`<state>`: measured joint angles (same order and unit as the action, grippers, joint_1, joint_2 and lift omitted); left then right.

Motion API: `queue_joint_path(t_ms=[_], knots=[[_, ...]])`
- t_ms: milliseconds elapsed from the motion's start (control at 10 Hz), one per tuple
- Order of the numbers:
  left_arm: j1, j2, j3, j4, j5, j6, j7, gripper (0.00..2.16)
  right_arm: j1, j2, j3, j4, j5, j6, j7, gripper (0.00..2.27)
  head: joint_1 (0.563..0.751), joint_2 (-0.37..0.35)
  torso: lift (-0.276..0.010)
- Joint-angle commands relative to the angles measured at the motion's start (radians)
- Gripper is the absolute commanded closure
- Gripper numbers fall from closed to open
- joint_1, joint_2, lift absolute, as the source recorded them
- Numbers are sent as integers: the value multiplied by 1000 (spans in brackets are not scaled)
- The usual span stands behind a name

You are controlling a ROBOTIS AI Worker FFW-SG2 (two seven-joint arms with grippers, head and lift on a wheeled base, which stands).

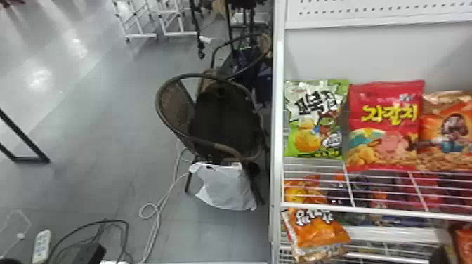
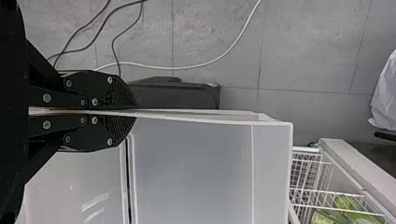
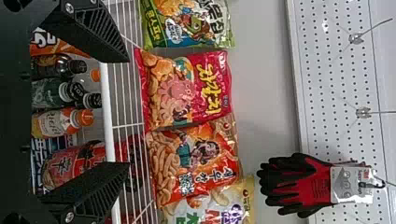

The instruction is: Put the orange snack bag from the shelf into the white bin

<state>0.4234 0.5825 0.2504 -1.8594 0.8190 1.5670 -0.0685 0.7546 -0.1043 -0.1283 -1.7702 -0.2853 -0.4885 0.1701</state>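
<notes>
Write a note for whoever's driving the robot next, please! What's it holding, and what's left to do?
Left end effector: shut on the rim of the white bin.
Right end effector: open and empty, by the upper shelf.
Snacks: one orange bag is on that shelf, and there's at least one other orange bag below. I can't tell which is meant.
Done: bin gripped.
Left: grab the correct orange bag, put it in the bin.

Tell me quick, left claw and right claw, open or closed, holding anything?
Left claw: closed on the edge of the white bin.
Right claw: open and empty, facing the snack shelf.
</notes>
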Motion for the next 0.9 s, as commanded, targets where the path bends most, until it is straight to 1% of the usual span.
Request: queue_joint_path(t_ms=[0, 100, 300, 500, 700, 800], knots=[[-31, 0, -36, 17, -4, 4, 1, 2135, -4, 3, 4, 0, 3, 3, -1, 97, 695, 138, 1], [-43, 2, -46, 22, -6, 4, 1, 2135, -15, 1, 12, 0, 8, 6, -3, 97, 695, 125, 1], [-52, 0, -62, 29, -9, 4, 3, 2135, -41, -2, 15, -11, 9, 37, -4, 97, 695, 124, 1], [-54, 0, -65, 45, -14, 4, 3, 2135, -64, -5, -5, -35, 9, 95, -6, 97, 695, 121, 1], [-54, -1, -69, 45, -14, 4, 3, 2135, -93, -6, -36, -83, 9, 187, -8, 97, 695, 105, 1], [-55, -1, -71, 45, -17, 4, 3, 2135, -121, -6, -51, -112, 9, 264, -8, 97, 695, 88, 1]])
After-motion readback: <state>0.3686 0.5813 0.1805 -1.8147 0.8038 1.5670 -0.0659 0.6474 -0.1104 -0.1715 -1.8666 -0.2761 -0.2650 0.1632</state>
